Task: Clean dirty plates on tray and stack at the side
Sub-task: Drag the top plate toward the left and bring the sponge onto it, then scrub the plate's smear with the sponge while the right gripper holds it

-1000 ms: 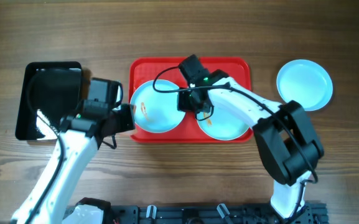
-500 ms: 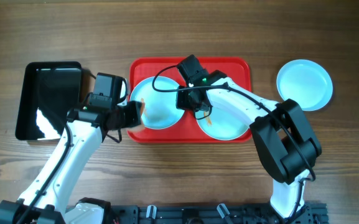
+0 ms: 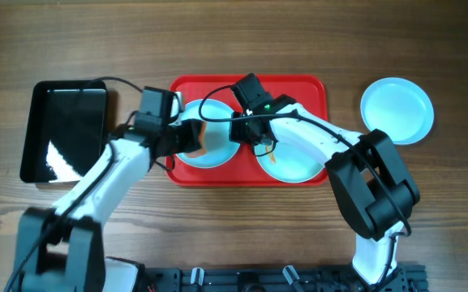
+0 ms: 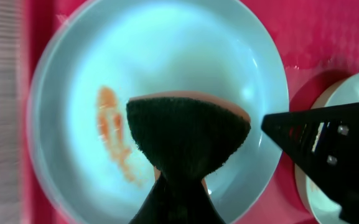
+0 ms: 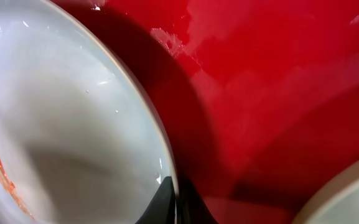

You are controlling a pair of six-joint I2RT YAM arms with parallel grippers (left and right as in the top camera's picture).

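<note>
Left claw (image 4: pixel 176 190) pinches a sponge (image 4: pixel 188 130) over the plate (image 4: pixel 167 43), with the long smear (image 4: pixel 114 140) just beside the sponge, away from the right claw (image 5: pixel 170 202), which is pressed together and seemingly nips the rim.

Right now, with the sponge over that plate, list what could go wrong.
1. The sponge in the left end effector sits beside the orange smear; a short stroke might miss or spread it.
2. The right end effector pinches only the rim of the plate; scrubbing pressure could tip it or pull it loose.
3. Both end effectors are close together; a wide wipe may bump them or the second plate.
</note>
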